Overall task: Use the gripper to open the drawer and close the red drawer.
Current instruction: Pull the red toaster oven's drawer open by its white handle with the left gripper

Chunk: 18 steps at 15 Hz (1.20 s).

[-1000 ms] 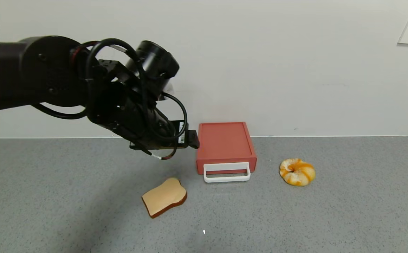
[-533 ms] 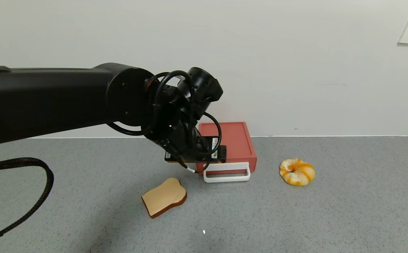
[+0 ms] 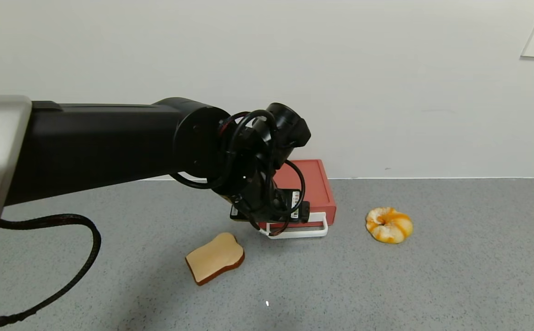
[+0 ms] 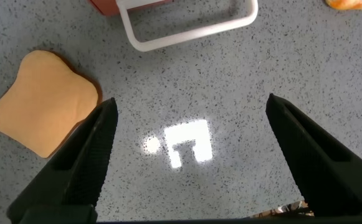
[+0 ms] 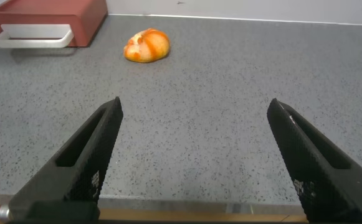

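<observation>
My left hand (image 4: 187, 134), fingers apart, hovers seemingly just before the red drawer's (image 3: 310, 184) white handle (image 4: 187, 28).

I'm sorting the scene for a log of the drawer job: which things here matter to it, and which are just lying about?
Belong:
red drawer, shut
its white handle
left gripper, open above the table near the handle

Lying about:
bread slice
orange pastry
right gripper, open and away from the drawer
</observation>
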Motion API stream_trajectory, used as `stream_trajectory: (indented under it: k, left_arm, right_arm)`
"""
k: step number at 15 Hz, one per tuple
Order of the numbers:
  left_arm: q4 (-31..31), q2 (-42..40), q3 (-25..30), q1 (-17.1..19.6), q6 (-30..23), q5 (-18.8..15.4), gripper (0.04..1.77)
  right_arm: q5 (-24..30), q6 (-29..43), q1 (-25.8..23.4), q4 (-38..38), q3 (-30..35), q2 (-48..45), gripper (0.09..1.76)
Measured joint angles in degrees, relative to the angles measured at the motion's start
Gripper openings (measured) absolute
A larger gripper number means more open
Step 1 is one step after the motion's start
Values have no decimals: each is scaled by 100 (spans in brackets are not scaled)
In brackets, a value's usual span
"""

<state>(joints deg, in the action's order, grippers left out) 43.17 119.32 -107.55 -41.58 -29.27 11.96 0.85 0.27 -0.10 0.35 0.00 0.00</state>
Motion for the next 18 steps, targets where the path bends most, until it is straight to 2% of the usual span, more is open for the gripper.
stream_trajectory:
  k: [7,11,18]
  left_arm:
    - [21,196,-218,-194,-129,33,172]
    - [-111,584,-516,-229,-344,391,172]
    - [-789,1106,-577,-201,-553,881,172]
  right_arm:
    - [0,0,0,0,0,0,171]
    - [0,0,0,0,0,0,171]
    - [0,0,0,0,0,0,171]
